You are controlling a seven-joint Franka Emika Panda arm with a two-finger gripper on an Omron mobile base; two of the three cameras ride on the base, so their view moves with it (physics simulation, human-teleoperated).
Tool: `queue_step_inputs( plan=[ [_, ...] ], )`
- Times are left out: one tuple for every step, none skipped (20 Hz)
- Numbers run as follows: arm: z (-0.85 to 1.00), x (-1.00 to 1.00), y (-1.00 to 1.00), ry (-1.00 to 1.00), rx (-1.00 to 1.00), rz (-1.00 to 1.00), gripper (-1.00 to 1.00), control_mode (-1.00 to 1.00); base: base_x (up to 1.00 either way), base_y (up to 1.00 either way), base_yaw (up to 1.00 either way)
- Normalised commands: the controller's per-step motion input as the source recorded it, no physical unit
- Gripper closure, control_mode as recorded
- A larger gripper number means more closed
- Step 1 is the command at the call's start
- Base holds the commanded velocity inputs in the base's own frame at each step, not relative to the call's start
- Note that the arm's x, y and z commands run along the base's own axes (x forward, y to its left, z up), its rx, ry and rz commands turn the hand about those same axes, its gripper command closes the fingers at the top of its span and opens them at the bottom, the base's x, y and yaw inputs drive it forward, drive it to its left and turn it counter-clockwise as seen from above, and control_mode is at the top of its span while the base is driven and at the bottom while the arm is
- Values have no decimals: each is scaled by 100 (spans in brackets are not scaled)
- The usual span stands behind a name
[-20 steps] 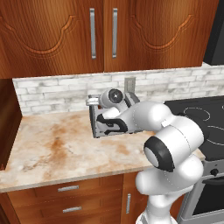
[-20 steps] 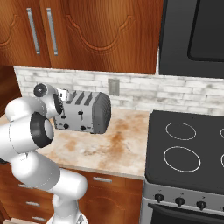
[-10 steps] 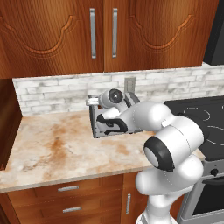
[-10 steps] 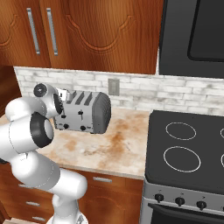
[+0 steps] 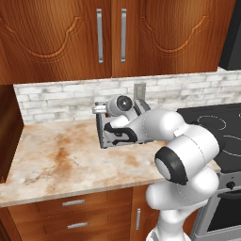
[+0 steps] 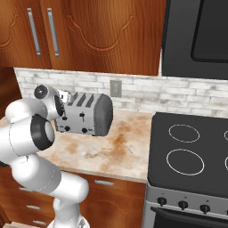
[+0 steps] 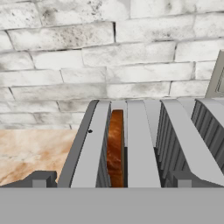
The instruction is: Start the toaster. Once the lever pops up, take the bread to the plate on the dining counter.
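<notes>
The silver-grey toaster stands on the marbled counter against the brick wall, and my arm covers most of the toaster in the left base view. The tan-brown bread sits down in the leftmost slot of the toaster. My gripper hovers just above the toaster's top at its left end, open, with a dark fingertip on either side and nothing between them. From the sides, the gripper hangs over the toaster's left end. The plate and the dining counter are out of view.
A black stove adjoins the counter on the right. Wooden cabinets hang overhead and a wall socket sits behind the toaster. Open counter lies left of and in front of the toaster.
</notes>
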Motion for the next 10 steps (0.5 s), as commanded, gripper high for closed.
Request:
queue_step_inputs(
  plan=[
    [0, 0, 0, 0, 0, 0, -100, -100, 0, 0, 0],
    [0, 0, 0, 0, 0, 0, -100, -100, 0, 0, 0],
    [0, 0, 0, 0, 0, 0, -100, -100, 0, 0, 0],
    [0, 0, 0, 0, 0, 0, -100, -100, 0, 0, 0],
    [0, 0, 0, 0, 0, 0, -100, -100, 0, 0, 0],
    [0, 0, 0, 0, 0, 0, -100, -100, 0, 0, 0],
    [0, 0, 0, 0, 0, 0, -100, -100, 0, 0, 0],
    [0, 0, 0, 0, 0, 0, -100, -100, 0, 0, 0],
    [0, 0, 0, 0, 0, 0, -100, -100, 0, 0, 0],
    [0, 0, 0, 0, 0, 0, -100, -100, 0, 0, 0]
  ],
)
